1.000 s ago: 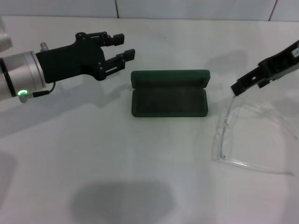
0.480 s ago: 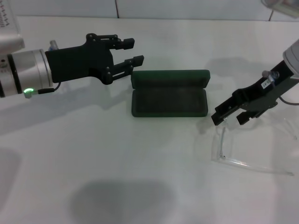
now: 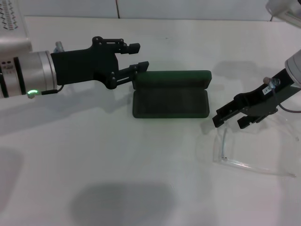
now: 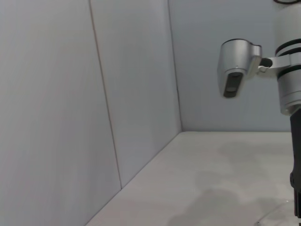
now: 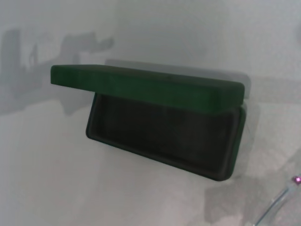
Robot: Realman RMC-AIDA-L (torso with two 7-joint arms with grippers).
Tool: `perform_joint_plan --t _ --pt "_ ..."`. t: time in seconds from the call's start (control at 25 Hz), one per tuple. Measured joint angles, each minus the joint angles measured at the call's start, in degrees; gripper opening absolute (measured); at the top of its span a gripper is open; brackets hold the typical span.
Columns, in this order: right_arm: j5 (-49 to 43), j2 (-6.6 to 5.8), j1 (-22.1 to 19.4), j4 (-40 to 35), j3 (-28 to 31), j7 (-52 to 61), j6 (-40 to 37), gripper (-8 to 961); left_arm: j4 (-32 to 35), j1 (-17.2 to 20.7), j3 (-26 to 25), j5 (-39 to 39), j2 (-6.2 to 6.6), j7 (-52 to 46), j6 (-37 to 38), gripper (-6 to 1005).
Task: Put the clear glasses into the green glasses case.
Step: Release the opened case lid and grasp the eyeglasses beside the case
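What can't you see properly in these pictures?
- Head view: whether the right gripper actually pinches the clear glasses; its fingers cover the spot, and the clear plastic fades into the table.
- Left wrist view: the green glasses case is out of frame.
- Right wrist view: the glasses are cut off at the edge.
- The case's lid top faces away from the cameras.

Green glasses case [image 3: 170, 100] open mid-counter [image 3: 117, 165]; clear glasses [image 3: 249, 150] to its right (nearer the front edge), right tool [image 3: 228, 118] above them; left tool [image 3: 136, 59] at case's left end
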Motion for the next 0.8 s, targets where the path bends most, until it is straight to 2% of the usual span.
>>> perform_joint_plan --t 0.8 --pt "1.9 0.14 -0.1 3.1 -1.6 -0.1 4.2 838 0.0 -0.1 0.0 0.1 -0.45 2.0 -1.5 476"
